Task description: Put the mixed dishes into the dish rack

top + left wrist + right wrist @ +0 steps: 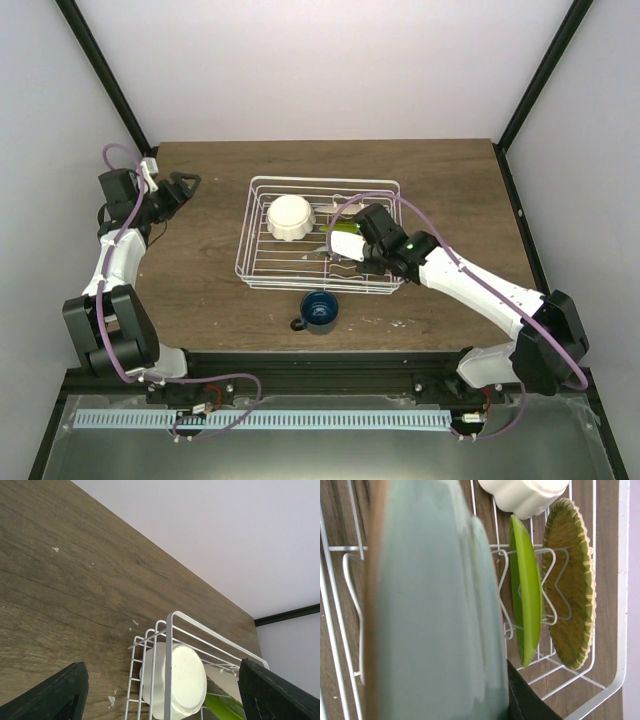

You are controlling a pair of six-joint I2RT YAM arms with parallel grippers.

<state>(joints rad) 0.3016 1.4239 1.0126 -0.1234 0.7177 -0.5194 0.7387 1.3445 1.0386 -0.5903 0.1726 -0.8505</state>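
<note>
Top external: right pincer [345, 247] hangs inside the dish rack [256, 272]. Left wrist: left pincer [165, 695] spread, empty. Right wrist: right pincer pinches the pale mint-green plate [435, 610] just beside the lime-green dish [526, 595]; a tilted release could topple both.

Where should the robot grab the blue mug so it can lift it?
Probably by the rim, from straight above: the dark blue handled mug stands upright with its mouth open, so one finger fits inside the wall. Its handle sticks out to the near left, the side of the open left gripper.
</note>
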